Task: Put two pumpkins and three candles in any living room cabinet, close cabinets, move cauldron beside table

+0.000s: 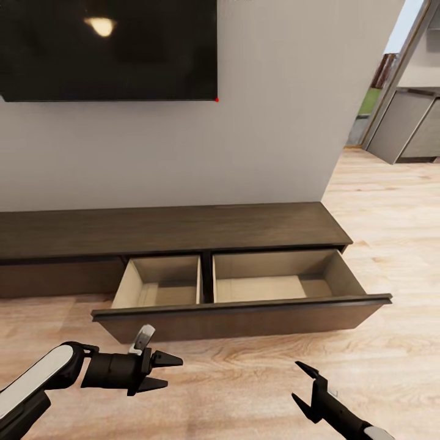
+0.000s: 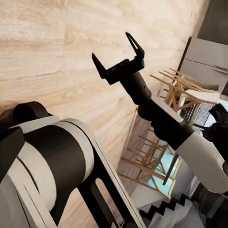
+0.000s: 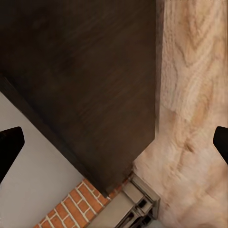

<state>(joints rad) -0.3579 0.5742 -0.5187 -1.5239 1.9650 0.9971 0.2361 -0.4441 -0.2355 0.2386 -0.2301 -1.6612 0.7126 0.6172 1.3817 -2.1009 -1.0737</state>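
Both arms reach forward low in the head view, the left gripper [image 1: 164,371] pointing toward the robot's right with its fingers spread and nothing between them, the right gripper [image 1: 307,384] angled up and inward, its fingers likewise apart and empty.

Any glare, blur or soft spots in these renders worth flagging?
Head view: a lamp glare spot on the dark wall screen; the open drawer is unevenly lit and sharp. Right wrist view: floor and cabinet textures look smeared. Left wrist view: soft floor grain and background, no glare.
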